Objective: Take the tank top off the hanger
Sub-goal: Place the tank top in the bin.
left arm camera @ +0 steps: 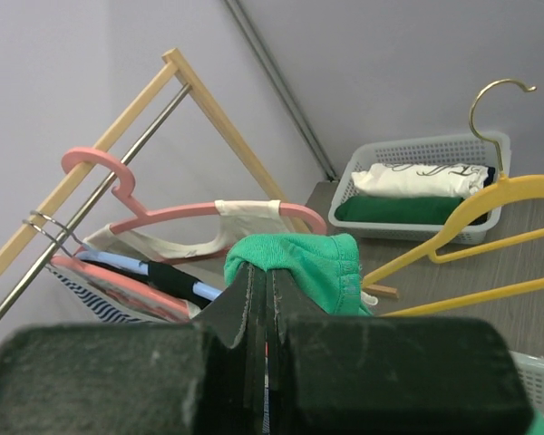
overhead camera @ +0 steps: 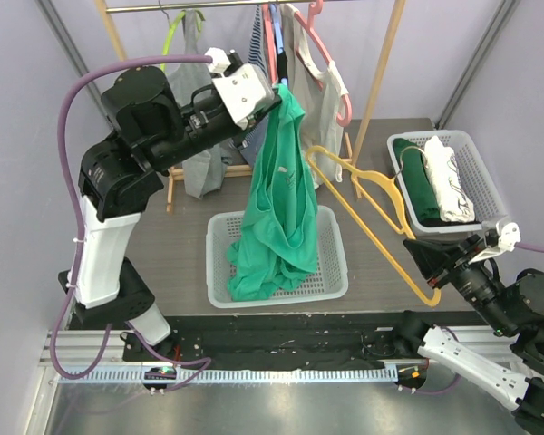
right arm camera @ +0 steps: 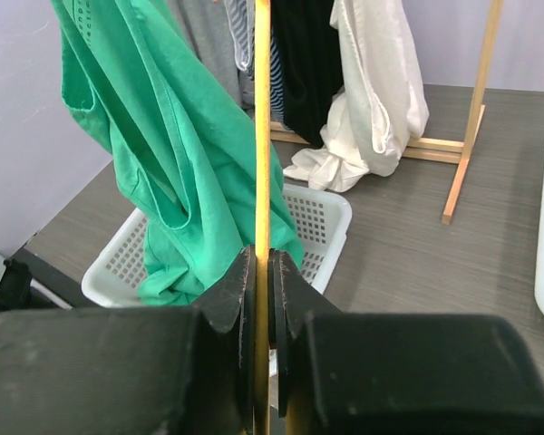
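Seen from above, the left gripper (overhead camera: 277, 91) is raised near the clothes rack (overhead camera: 381, 68), jaws pressed together and pinching the top edge of the green tank top (overhead camera: 276, 204), which hangs straight down with its lower end bunched in the white basket (overhead camera: 337, 272); the yellow hanger (overhead camera: 374, 233) slants bare beside it, its low end clamped in the right gripper (overhead camera: 428, 265). The left wrist camera shows green fabric folded over the closed fingertips, with a pink hanger (left arm camera: 163, 217) on the rail behind. The right wrist camera shows both jaws squeezing the hanger's thin yellow bar, the tank top draped to its left
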### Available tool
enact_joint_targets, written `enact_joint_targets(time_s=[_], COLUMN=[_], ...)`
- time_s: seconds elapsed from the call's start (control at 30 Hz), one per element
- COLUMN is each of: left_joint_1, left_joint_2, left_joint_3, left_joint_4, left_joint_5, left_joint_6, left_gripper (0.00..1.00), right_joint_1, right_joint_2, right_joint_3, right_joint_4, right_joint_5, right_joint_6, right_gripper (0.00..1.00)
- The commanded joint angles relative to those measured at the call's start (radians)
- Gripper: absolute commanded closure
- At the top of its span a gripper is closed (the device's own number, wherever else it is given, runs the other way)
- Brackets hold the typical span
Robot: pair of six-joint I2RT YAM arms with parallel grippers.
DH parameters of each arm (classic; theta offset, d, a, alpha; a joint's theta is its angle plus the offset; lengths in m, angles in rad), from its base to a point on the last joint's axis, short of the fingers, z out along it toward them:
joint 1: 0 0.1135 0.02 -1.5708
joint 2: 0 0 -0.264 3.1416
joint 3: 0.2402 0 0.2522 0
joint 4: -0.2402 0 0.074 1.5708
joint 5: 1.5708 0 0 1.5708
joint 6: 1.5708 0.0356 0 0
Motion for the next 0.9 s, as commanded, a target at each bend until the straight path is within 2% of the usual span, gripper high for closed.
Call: enact_joint_targets(time_s=[0.0, 0.13, 0.2, 0.33, 0.37, 0.5, 0.7, 0.8, 0.83, 0.87], left_joint_1=[-0.005, -0.005, -0.005, -0.005, -0.005, -0.004, -0.004, -0.005, -0.005, -0.005], left_joint_2=[-0.041, -0.141, -0.179, -0.262, -0.3, -0.369, -0.393, -0.362, -0.353, -0.344], left_joint_3=[-0.037, -0.232, -0.403, -0.678, -0.809, -1.06, -1.293, -1.341, -1.357, -1.363], left_joint_4=[0.052, -0.049, -0.052, -0.02, -0.001, 0.065, 0.105, 0.067, 0.047, 0.031], left_joint_5=[0.004, 0.087, 0.092, 0.009, -0.019, -0.141, -0.24, -0.278, -0.26, -0.249], left_joint_6=[-0.01, -0.062, -0.069, -0.076, -0.079, -0.073, -0.082, -0.108, -0.128, -0.135], left_gripper=[1.0, 1.0, 1.0, 1.0, 1.0, 1.0, 0.99, 0.71, 0.45, 0.3], right_joint_1=[0.004, 0.002, 0.004, 0.004, 0.004, 0.004, 0.005, 0.004, 0.004, 0.004], right_joint_2=[-0.019, -0.022, -0.016, 0.028, 0.036, 0.064, 0.136, 0.165, 0.17, 0.173], right_joint_3=[0.038, 0.054, 0.06, 0.081, 0.084, 0.101, 0.107, 0.107, 0.107, 0.104], right_joint_4=[0.083, 0.098, 0.115, 0.144, 0.164, 0.201, 0.247, 0.262, 0.26, 0.26], right_joint_5=[0.061, 0.093, 0.107, 0.104, 0.101, 0.095, 0.05, 0.012, 0.001, -0.011], right_joint_6=[-0.01, -0.03, -0.039, -0.058, -0.058, -0.082, -0.107, -0.105, -0.105, -0.107], right_gripper=[0.99, 0.99, 0.99, 0.99, 0.99, 0.99, 0.99, 0.99, 0.99, 0.99])
